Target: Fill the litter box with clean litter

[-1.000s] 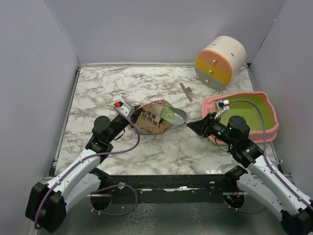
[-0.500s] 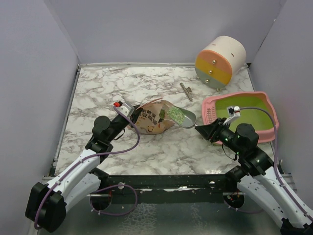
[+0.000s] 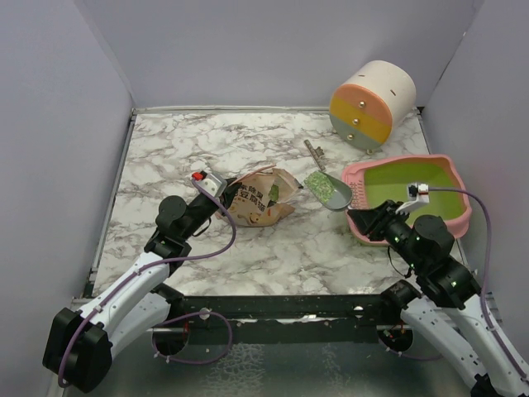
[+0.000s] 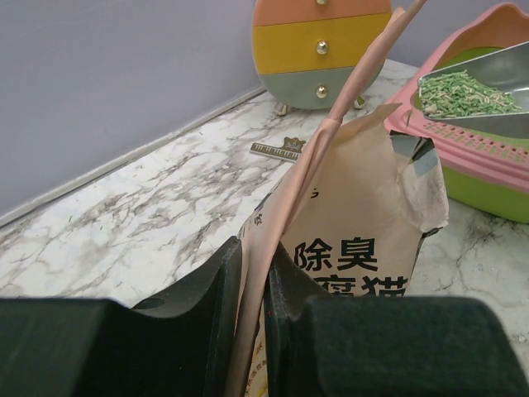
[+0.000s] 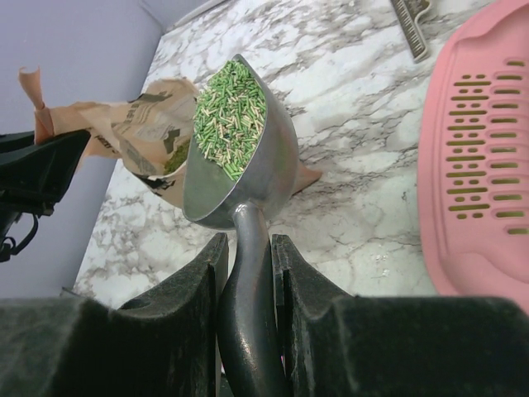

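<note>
Now, clamped tight with the right gripper [image 5: 247, 245] on the handle of a silver metal scoop [image 5: 248, 165], heaped with clean litter [image 5: 228, 116], green-grey pellets. Hovering over the marble table [image 3: 207, 141], just left of the pink plastic litter box [image 3: 465, 203] with its lime-green inside. Across, pinching a tan paper bag [image 4: 355, 240] by its flap with the left gripper [image 4: 253, 273]. Whole box only from above; cut off at the right wrist. Can't make out the bag's inside.

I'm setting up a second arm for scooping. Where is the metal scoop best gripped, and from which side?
Grip the scoop by its narrow handle, coming from behind the bowl, as the right end effector does: the handle fits between the fingers, and the open bowl faces up, holding the litter.
</note>
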Controlling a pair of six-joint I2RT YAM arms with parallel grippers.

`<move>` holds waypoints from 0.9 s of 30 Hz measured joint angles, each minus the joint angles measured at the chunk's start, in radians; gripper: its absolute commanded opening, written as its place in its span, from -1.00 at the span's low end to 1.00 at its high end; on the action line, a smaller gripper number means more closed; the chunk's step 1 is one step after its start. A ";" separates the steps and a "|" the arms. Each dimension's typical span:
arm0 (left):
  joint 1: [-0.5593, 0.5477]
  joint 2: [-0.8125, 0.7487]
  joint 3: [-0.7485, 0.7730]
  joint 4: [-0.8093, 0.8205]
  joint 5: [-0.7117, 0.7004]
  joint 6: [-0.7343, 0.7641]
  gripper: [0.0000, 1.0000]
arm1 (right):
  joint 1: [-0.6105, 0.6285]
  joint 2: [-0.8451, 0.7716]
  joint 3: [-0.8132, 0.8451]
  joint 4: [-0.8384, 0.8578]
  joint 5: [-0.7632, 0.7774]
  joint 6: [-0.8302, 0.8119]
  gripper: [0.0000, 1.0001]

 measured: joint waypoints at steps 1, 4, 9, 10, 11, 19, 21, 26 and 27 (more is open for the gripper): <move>0.000 0.000 0.000 0.000 0.000 -0.001 -0.61 | 0.000 -0.003 0.005 -0.007 0.011 0.000 -0.98; 0.000 -0.001 0.000 0.000 0.000 -0.001 -0.61 | 0.000 -0.013 0.031 -0.044 0.063 0.000 -0.98; 0.000 -0.005 0.000 0.000 0.000 -0.002 -0.61 | 0.000 -0.033 0.078 -0.107 0.164 -0.003 -0.98; 0.000 -0.006 0.000 0.000 0.000 -0.002 -0.60 | 0.000 -0.035 0.089 -0.119 0.185 -0.004 -0.98; 0.000 -0.006 0.000 0.000 0.000 -0.002 -0.60 | 0.000 -0.038 0.099 -0.130 0.204 -0.004 -0.98; 0.000 -0.007 0.000 0.000 0.000 -0.002 -0.60 | 0.000 -0.063 0.173 -0.236 0.379 -0.007 -0.98; 0.000 -0.007 0.000 0.000 0.000 -0.002 -0.60 | 0.001 -0.064 0.190 -0.268 0.422 -0.007 -0.98; 0.000 -0.007 0.000 0.000 0.000 -0.006 -0.60 | 0.023 -0.060 0.241 -0.360 0.513 -0.006 -0.98; 0.000 -0.007 0.000 0.000 0.000 -0.008 -0.60 | 0.029 -0.057 0.251 -0.373 0.527 -0.006 -0.98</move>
